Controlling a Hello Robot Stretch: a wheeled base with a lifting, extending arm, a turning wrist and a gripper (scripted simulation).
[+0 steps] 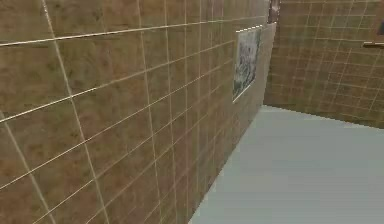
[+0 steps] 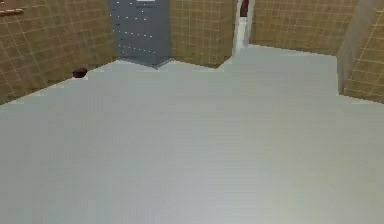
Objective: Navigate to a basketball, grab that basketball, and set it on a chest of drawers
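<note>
A small dark blob (image 2: 79, 72) is lying on the pale floor (image 2: 200, 140) beside the tiled wall (image 2: 40, 40), near a grey chest of drawers (image 2: 140, 30) standing against it. The claw's state cannot be told.

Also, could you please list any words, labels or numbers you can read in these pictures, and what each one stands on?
None can be read.
The picture on the tiled wall is too small to tell whether it carries any writing.
The grey chest of drawers shows no label that I can make out.
</note>
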